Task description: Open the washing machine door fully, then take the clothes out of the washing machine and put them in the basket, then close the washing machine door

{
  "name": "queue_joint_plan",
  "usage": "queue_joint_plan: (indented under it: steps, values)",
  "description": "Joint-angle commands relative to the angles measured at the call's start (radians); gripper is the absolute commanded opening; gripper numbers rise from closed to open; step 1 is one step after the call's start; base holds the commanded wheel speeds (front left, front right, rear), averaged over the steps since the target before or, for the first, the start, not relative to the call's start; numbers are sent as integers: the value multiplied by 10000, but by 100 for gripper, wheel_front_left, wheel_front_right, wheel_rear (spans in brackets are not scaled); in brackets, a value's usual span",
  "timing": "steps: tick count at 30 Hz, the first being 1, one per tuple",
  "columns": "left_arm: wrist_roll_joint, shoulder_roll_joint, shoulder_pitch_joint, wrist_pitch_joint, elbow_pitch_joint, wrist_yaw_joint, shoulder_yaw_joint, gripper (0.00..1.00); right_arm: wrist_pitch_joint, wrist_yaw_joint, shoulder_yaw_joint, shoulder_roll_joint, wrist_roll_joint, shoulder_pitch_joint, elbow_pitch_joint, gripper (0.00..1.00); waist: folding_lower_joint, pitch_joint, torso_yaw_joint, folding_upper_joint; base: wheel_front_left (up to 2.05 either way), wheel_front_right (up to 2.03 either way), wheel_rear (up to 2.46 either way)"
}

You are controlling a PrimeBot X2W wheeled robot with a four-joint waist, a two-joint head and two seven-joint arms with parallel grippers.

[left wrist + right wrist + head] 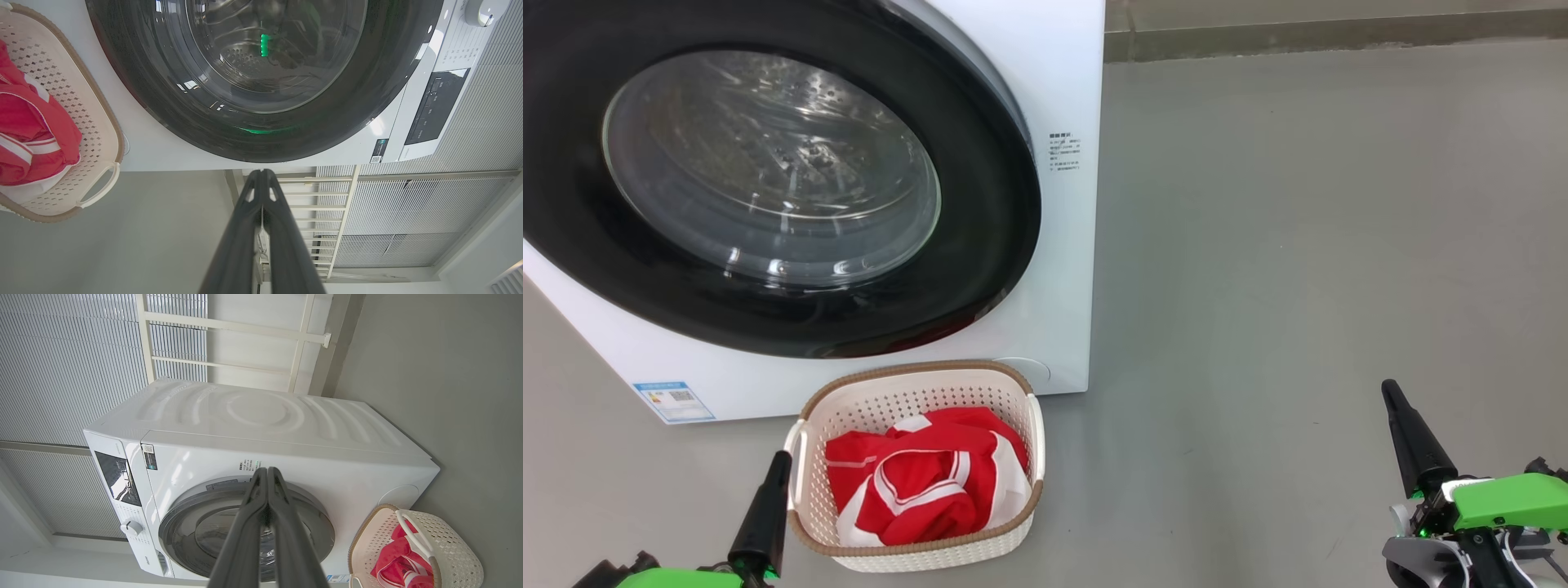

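You face a white washing machine whose black-rimmed washing machine door sits shut against its front, steel drum visible through the glass. The basket stands on the grey floor just before the machine, likely placed close for a short carry, and the red-and-white clothes lie heaped inside it. Your left gripper rests beside the basket, fingers pressed together and empty. Your right gripper, also pressed together and empty, is well apart. The task looks finished.

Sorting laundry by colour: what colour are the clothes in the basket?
The clothes are red with white trim; head view shows best.
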Motion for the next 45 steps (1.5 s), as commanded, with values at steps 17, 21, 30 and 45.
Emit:
queue_joint_plan:
  steps: [17, 21, 30, 45]
  values:
    - [23, 68, -412, 122, -251, -69, 381, 0, 52, -6, 131, -62, -56, -424, -274, 0, -1, 0, 0, 0, 0, 0, 0]
    - [25, 66, -412, 125, -251, -69, 384, 0, 54, -6, 128, -60, -58, -424, -274, 0, -1, 0, 0, 0, 0, 0, 0]
    - [31, 61, -413, 131, -250, -69, 391, 0, 62, -6, 119, -54, -66, -425, -273, 0, -1, 0, 0, 0, 0, 0, 0]
    - [40, 54, -414, 139, -250, -69, 402, 0, 72, -6, 106, -45, -76, -426, -272, 0, -1, 0, 0, 0, 0, 0, 0]
